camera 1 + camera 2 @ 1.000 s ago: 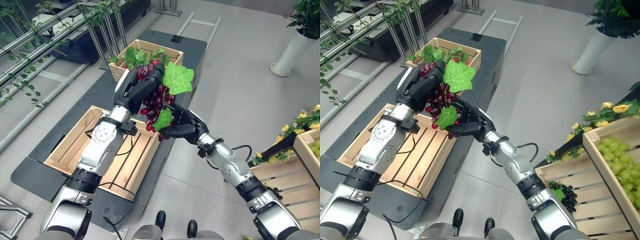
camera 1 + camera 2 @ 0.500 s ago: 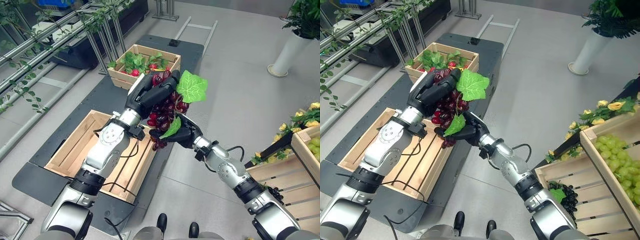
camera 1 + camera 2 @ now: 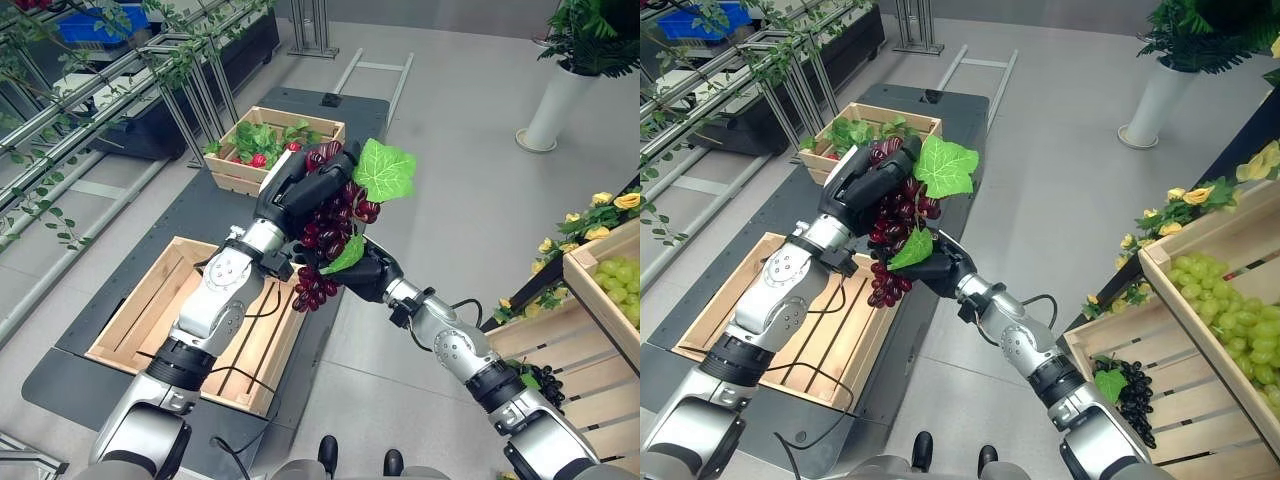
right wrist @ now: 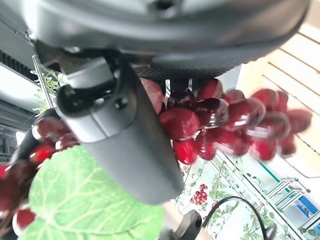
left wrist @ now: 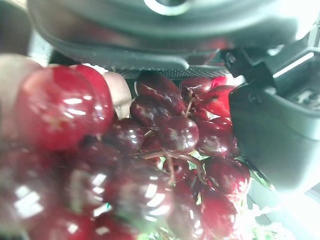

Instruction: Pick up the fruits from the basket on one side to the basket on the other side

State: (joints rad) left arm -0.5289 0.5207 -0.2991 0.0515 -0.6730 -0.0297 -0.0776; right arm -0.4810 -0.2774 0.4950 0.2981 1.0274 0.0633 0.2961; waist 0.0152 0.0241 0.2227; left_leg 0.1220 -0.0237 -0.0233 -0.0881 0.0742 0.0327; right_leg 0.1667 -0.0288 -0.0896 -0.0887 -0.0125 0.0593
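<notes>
A bunch of red grapes (image 3: 330, 225) with two green leaves hangs in the air between both hands, above the gap between the wooden crates. The left hand (image 3: 295, 185) has its fingers (image 3: 872, 175) curled round the top of the bunch, just under the large leaf (image 3: 385, 170) that stands out at 3 o'clock from it. The right hand (image 3: 368, 272) comes up from 5 o'clock and closes on the lower part of the bunch, by the small leaf (image 3: 912, 250); in its wrist view the thumb (image 4: 122, 142) lies across the grapes. A tail of grapes dangles free below the two hands.

Below, at 8 o'clock, a slatted wooden crate (image 3: 150, 300) lies on a dark platform (image 3: 200, 205). At 11 o'clock a second crate (image 3: 245, 165) holds green leaves and red fruit. At 4 o'clock, crates on the right hold green grapes (image 3: 1230, 320) and black grapes (image 3: 1130, 395), edged with yellow flowers (image 3: 1195, 195). A white planter (image 3: 548, 105) stands at 2 o'clock.
</notes>
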